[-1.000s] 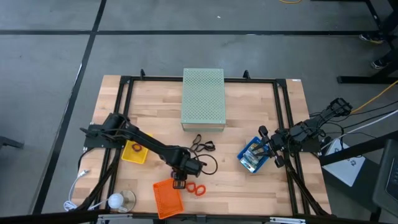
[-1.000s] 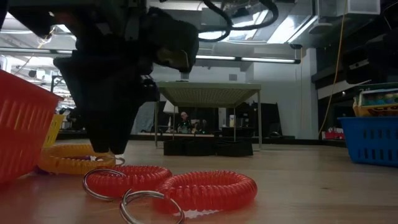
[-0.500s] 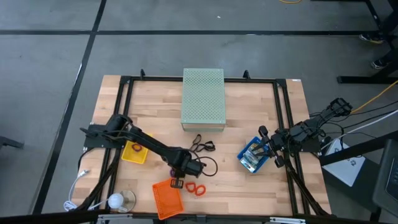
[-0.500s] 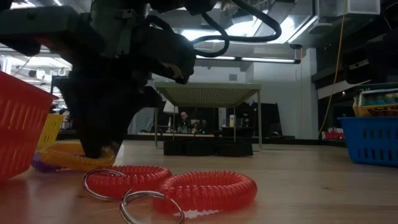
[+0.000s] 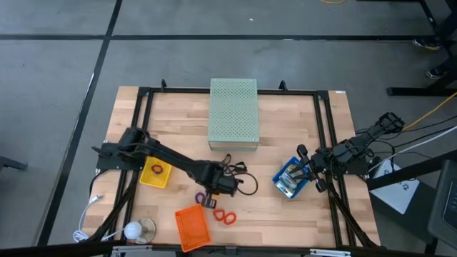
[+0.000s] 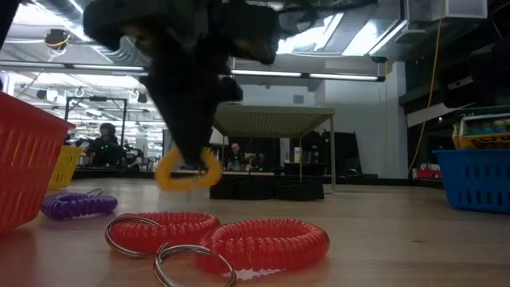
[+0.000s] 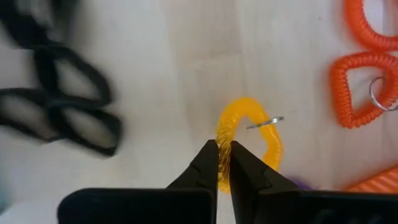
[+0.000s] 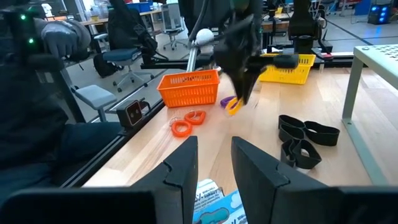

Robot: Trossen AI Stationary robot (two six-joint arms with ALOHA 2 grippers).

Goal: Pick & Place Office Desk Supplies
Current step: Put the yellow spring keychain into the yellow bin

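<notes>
From overhead I can't see the left tool (image 5: 208, 197) holding the yellow ring (image 7: 249, 144) — the arm covers it, and the ring is too small there. On the left wrist camera the black loops (image 7: 59, 102) are smeared and run off the edge, as do the orange rings (image 7: 364, 87). At tabletop level the orange basket (image 6: 24, 163) is cut off — and the arm above the ring is a dark blur.

Left gripper (image 7: 224, 163) pinches a yellow coil ring (image 7: 249, 140) w/ a small metal key ring, held above the pale wood table (image 7: 168, 74). Two orange coil rings (image 7: 364, 87) lie nearby. Blurred black loops (image 7: 62, 102), possibly bands, lie opposite.
</notes>
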